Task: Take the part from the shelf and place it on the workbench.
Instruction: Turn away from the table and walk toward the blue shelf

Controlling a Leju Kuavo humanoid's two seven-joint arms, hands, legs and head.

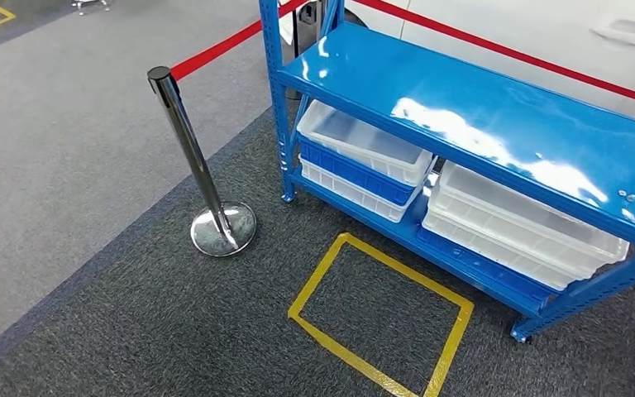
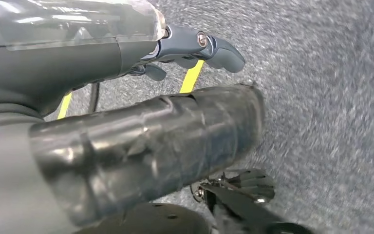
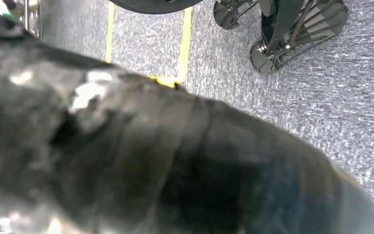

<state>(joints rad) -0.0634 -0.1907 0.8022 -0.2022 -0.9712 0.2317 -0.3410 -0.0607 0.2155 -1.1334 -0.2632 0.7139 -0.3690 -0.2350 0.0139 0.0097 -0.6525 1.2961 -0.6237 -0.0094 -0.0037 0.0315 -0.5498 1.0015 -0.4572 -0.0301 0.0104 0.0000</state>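
Your head view took in a blue shelf (image 1: pixel 496 124) on the right, its glossy top deck bare except for a few tiny metal bits (image 1: pixel 627 197) near its right end. These may have been the part; they were too small to identify. No workbench could be seen.

On the lower deck sat two stacks of trays: a clear tray (image 1: pixel 364 141) over a blue tray (image 1: pixel 349 169) at the far left, and a wider clear stack (image 1: pixel 517 223) to the nearer right.

On the grey carpet before the shelf lay a yellow tape box (image 1: pixel 380 318), judged to be the standing mark.

A chrome post (image 1: pixel 202 165) with a round base stood left of the shelf, carrying a red belt (image 1: pixel 215 51) that ran away behind the shelf; a white car body (image 1: pixel 546 33) lay beyond.

Your left hand (image 2: pixel 195 48) hung over carpet with fingers slightly curled and apart, holding nothing. Your right hand (image 3: pixel 165 161) was a dark blur close to the lens; you could not tell how it lay.

Step in hand, as judged: the approach, with no reach begun. The next move calls for standing on the mark and raising an arm toward the top deck. The post stood clear of that path; the deck's front edge was the nearest thing to strike.
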